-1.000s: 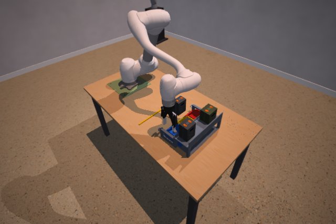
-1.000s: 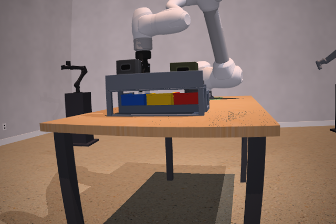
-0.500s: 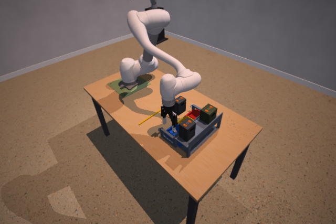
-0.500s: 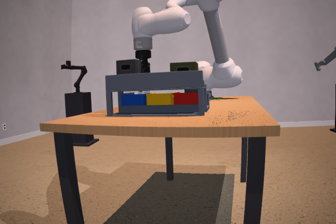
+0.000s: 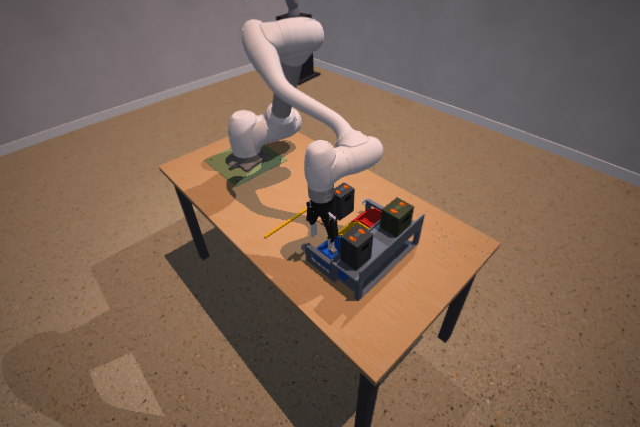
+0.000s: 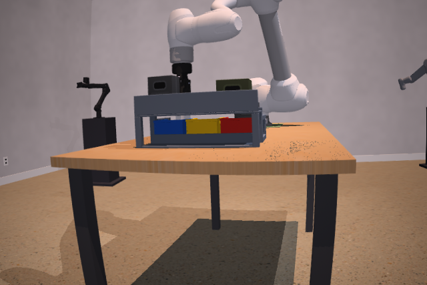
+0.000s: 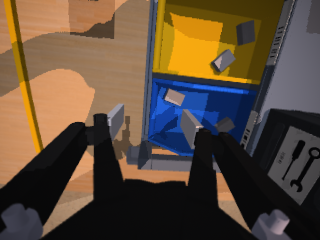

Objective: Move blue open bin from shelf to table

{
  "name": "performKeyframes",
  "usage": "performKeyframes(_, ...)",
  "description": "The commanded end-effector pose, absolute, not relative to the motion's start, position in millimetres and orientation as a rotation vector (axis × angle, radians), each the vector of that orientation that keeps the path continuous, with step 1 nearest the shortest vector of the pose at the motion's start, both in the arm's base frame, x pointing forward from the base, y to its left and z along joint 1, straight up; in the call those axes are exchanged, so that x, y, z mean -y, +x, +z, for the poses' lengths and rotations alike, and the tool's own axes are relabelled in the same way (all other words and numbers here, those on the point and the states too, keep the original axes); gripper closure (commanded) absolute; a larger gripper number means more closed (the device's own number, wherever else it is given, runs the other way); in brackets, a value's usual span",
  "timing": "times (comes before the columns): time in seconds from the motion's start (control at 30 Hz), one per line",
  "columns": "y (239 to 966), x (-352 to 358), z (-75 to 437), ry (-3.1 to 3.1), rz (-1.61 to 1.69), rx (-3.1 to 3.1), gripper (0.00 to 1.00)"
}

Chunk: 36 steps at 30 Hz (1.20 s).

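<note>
The blue open bin [image 5: 325, 249] [image 6: 169, 126] [image 7: 212, 107] sits at the left end of the grey shelf's [image 5: 385, 255] [image 6: 196, 102] lower level, next to the yellow bin [image 6: 203, 125] [image 7: 192, 47]. Small grey parts [image 7: 173, 96] lie inside it. My gripper [image 5: 323, 230] [image 7: 153, 115] points down over the bin's open front and is open. In the wrist view one finger is outside the shelf's front rail and the other is over the bin's inside. Nothing is held. In the exterior view the shelf top hides the fingertips.
A red bin [image 5: 368, 216] [image 6: 236, 125] stands beyond the yellow one. Dark tool boxes [image 5: 356, 247] [image 5: 397, 215] [image 6: 163, 84] [image 7: 292, 155] stand on the shelf top, one close beside my gripper. A thin yellow rod [image 5: 284, 224] [image 7: 22, 75] lies on the table [image 5: 413, 303] by the shelf.
</note>
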State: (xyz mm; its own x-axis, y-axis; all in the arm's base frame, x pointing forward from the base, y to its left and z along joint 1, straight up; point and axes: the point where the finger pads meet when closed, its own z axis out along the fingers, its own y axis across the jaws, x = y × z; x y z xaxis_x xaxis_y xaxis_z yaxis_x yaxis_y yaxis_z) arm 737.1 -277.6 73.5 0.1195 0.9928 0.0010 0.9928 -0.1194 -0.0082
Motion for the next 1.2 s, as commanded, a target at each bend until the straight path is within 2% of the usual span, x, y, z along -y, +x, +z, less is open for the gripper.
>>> performKeyframes(0.0, 737, 278, 74, -2.345, 0.007, 2.080, 0.43)
performKeyframes(1.17, 737, 278, 61, -2.345, 0.007, 2.080, 0.43)
